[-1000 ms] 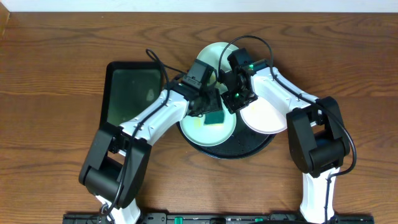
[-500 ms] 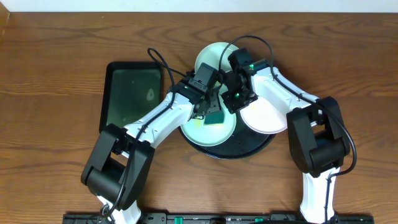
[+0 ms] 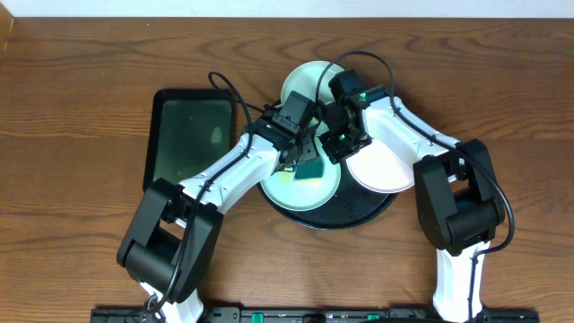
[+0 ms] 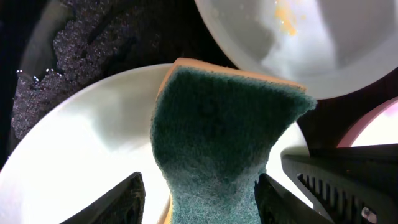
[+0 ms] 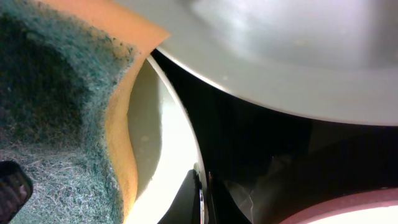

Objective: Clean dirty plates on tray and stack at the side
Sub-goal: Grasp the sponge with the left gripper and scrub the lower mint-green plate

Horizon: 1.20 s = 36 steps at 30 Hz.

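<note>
The round black tray [image 3: 360, 215] holds three plates. One mint plate [image 3: 309, 82] lies at the back, with a yellowish smear [image 4: 286, 15] on it. A white plate [image 3: 386, 167] lies at the right. The front mint plate [image 3: 285, 190] carries the teal-and-yellow sponge [image 3: 311, 169]. My left gripper [image 3: 308, 160] is part open over the sponge [image 4: 224, 137] on this plate [image 4: 93, 143]. My right gripper [image 3: 339, 149] is shut on the same plate's right rim [image 5: 163, 149], its fingertips [image 5: 191, 199] pinching the thin edge beside the sponge [image 5: 56, 112].
A rectangular black tray [image 3: 188, 135] lies left of the round one, under my left forearm. Both arms meet over the round tray, their grippers almost touching. Bare brown tabletop [image 3: 502, 99] surrounds the trays.
My left gripper shifted slightly over the front plate and is still moving slowly. The right gripper and the plates have not moved.
</note>
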Available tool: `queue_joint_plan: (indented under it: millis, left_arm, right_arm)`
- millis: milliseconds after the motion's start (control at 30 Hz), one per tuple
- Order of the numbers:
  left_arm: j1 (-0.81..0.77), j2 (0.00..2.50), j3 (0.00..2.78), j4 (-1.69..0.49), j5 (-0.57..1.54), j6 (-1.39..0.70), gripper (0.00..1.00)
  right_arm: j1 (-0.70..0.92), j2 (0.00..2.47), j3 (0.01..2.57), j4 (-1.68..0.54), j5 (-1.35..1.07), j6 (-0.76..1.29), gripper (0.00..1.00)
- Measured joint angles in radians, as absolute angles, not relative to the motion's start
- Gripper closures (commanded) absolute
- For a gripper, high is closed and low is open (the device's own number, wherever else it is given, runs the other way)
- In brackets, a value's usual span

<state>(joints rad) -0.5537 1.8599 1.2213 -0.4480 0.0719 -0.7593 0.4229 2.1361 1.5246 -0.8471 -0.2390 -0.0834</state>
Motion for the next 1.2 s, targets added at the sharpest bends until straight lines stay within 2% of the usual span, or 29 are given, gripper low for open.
queue_joint_plan:
  millis: [233,367,500,600,667,967,1200]
  left_arm:
    - [-0.574,1.89,1.219,-0.422,0.081,-0.763,0.42]
    - [-0.585,1.901,1.219,-0.419,0.082,-0.765,0.49]
    - [-0.584,1.913,1.219,-0.419,0.083,-0.772,0.67]
    - [-0.584,1.921,1.219,-0.421,0.084,-0.776,0.86]
    - [-0.585,1.922,1.219,-0.427,0.084,-0.771,0.92]
    - [-0.585,1.922,1.227,-0.541,0.043,-0.77,0.93]
    - [-0.592,1.922,1.24,-0.665,-0.09,-0.77,0.92]
  right_arm:
    - [0.423,2.136,1.525,-0.847,-0.239,-0.083,0.98]
    - [0.423,2.136,1.525,-0.847,-0.239,-0.083,0.99]
    - [0.423,2.136,1.525,-0.847,-0.239,-0.083,0.98]
    - [0.423,2.136,1.525,-0.847,-0.239,-0.083,0.98]
    - [0.423,2.136,1.525,-0.847,-0.239,-0.083,0.98]
    - [0.424,2.136,1.524,-0.847,-0.25,-0.083,0.98]
    - [0.43,2.136,1.52,-0.844,-0.272,-0.084,0.98]
